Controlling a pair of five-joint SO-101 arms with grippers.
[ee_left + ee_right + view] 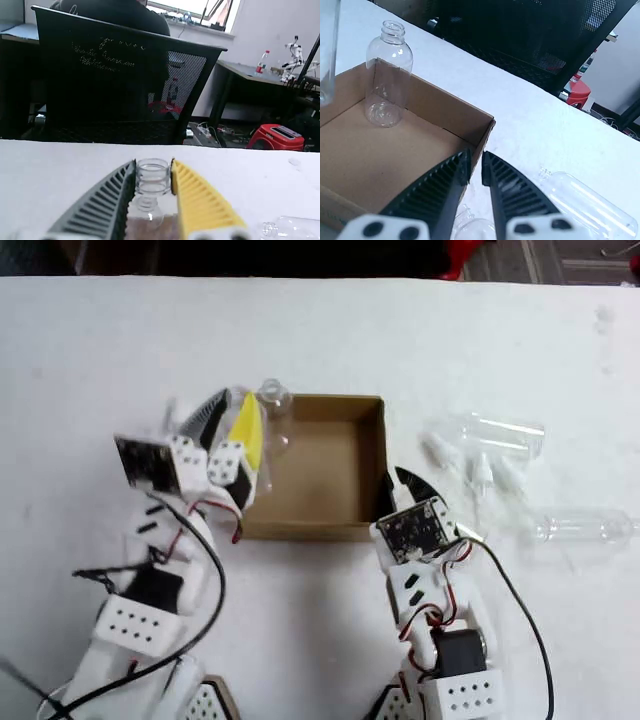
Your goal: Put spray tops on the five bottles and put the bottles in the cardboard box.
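At the cardboard box's (330,400) far left corner, left gripper (153,170) clamps uncapped bottle (151,187) by the neck. Right gripper (476,160), jaws narrow and empty, sits beside near right corner.

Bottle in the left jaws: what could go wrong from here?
1. The bottle has a bare, open neck, yet it is already at the box corner; released now, it would likely go in uncapped.
2. The left jaws pinch only its neck, so it may tilt or slip.
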